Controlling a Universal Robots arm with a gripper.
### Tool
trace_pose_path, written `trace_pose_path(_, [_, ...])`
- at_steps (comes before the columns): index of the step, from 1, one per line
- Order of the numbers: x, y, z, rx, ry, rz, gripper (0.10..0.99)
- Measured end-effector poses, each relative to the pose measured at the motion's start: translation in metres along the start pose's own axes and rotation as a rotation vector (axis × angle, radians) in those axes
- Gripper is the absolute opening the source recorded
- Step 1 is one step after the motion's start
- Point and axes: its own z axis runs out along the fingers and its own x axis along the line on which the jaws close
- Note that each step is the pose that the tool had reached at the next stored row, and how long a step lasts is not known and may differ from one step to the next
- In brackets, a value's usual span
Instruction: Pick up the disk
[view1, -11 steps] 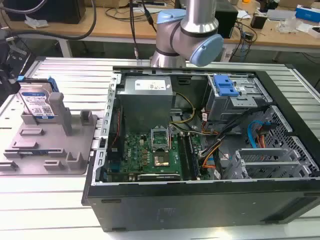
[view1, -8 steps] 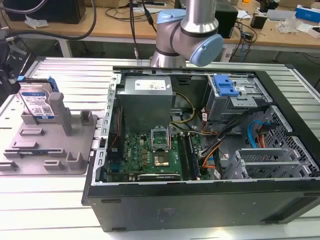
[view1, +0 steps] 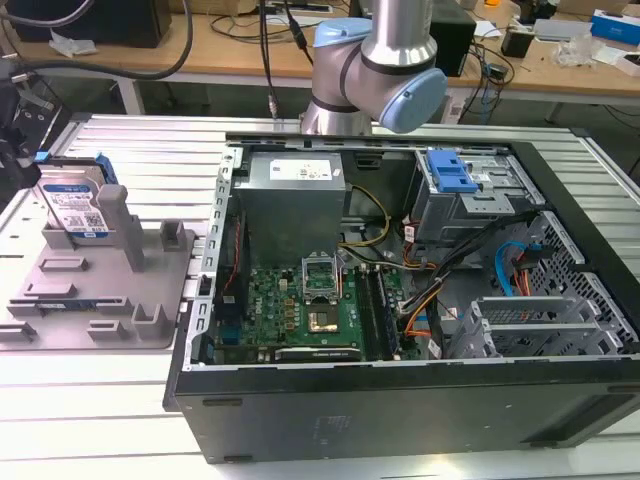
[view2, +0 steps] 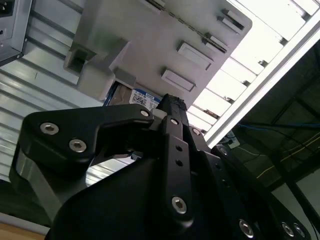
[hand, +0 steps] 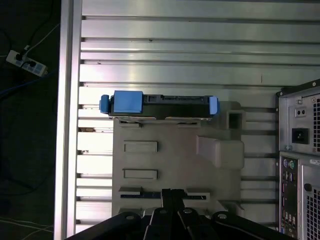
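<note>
The disk (view1: 75, 205) is a silver hard drive with a white-and-blue label and blue side rails. It stands on edge in the grey fixture (view1: 100, 300) at the exterior view's left. The first wrist view looks down on the disk (hand: 160, 105) edge-on, at the far side of the fixture (hand: 175, 160). My gripper (hand: 172, 194) hangs above the fixture's near side, apart from the disk, its black fingers pressed together with nothing between them. In the second wrist view the gripper (view2: 172, 102) points toward the disk's label (view2: 142, 99), which peeks out behind the fixture (view2: 150, 45).
An open computer case (view1: 400, 300) fills the table's middle and the exterior view's right, close beside the fixture; its rear panel (hand: 300, 160) shows in the first wrist view. The ribbed metal table (hand: 175, 50) ends at an edge rail (hand: 70, 125), with a power strip (hand: 22, 60) on the floor beyond.
</note>
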Motion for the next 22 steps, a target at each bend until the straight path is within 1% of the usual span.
trace_pose_path(4, [0.0005,0.0000,0.0000,0.000,0.0001,-0.003,0.106])
trace_pose_path(5, [0.0006,0.0001,-0.0001,0.000,0.0008,-0.015,0.106])
trace_pose_path(7, [0.0006,0.0004,-0.0001,0.000,0.0033,-0.081,0.106])
trace_pose_path(11, [0.0006,0.0008,0.0000,0.000,0.0062,-0.159,0.106])
trace_pose_path(14, [0.0006,0.0009,0.0000,0.000,0.0089,-0.231,0.106])
trace_pose_path(17, [0.0006,0.0009,-0.0001,0.000,0.0112,-0.288,0.106])
trace_pose_path(22, [0.0006,0.0009,0.0000,0.000,0.0154,-0.400,0.106])
